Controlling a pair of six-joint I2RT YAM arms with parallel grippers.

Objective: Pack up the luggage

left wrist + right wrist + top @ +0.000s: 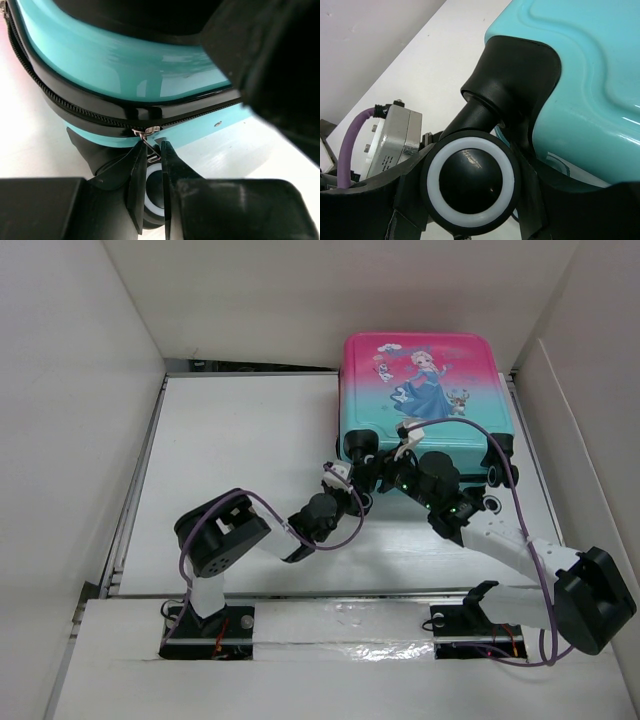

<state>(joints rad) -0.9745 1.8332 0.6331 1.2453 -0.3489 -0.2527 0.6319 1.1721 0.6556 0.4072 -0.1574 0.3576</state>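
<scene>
Two hands: both working at the near-left corner of the luggage (425, 390), neither free.
Left hand (154, 150): clenched on the metal zip pull (146, 137), right at the black seam of the shell.
Right hand (392, 472): clamped around a black wheel (470, 186) with a white ring, probably bracing the case against the pull.
Luggage position: flat at the far right of the worktop (240, 430), princess side up, lid down on the base, wheels toward the arms.
Done, as a judgement: lid lowered; zip teeth (65, 102) meshed to the left of the slider; contents, if any, hidden inside.
Left to do, as a judgement: drawing the slider along the rest of the seam; length of seam not yet closed, impossible to tell from these views.
Worktop: white, smooth, faintly glossy near the front edge, with a metal rail down its left side.
Room: plain white panels (330, 290) at the back and both sides, closing in like a booth; even light, soft shadows.
</scene>
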